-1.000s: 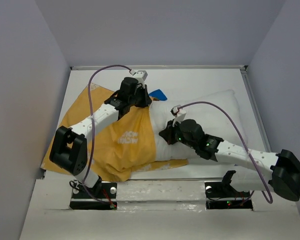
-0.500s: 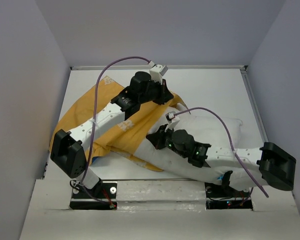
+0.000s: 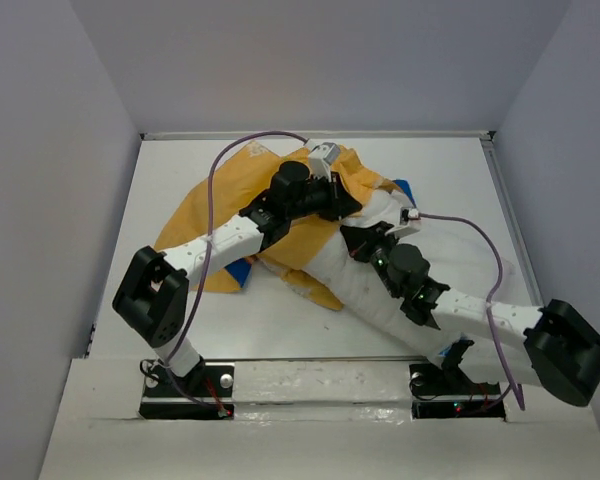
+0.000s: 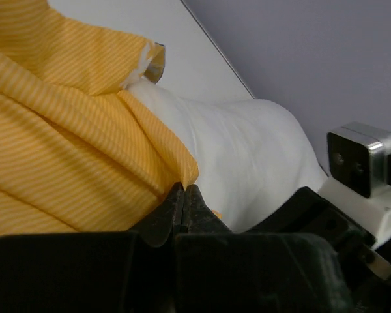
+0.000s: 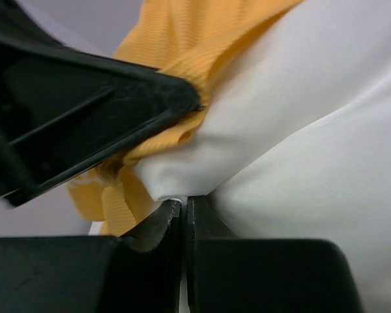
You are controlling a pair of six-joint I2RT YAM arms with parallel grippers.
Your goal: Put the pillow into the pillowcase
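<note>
Pillowcase (image 3: pixel 235 185) and pillow (image 3: pixel 355 285) are meeting mid-frame, both tools clenched.
Left of centre the orange pillowcase is lying bunched on the tabletop (image 3: pixel 450 170); the left tool (image 4: pixel 184 195) is pinching its hem, right against the pillow's white bulge. Just right of that, the right tool (image 5: pixel 184 205) is nipping a fold of the pillow, which is trailing toward lower right. Best bet, I'd say: lifting that hem taut while feeding the corner underneath.
</note>
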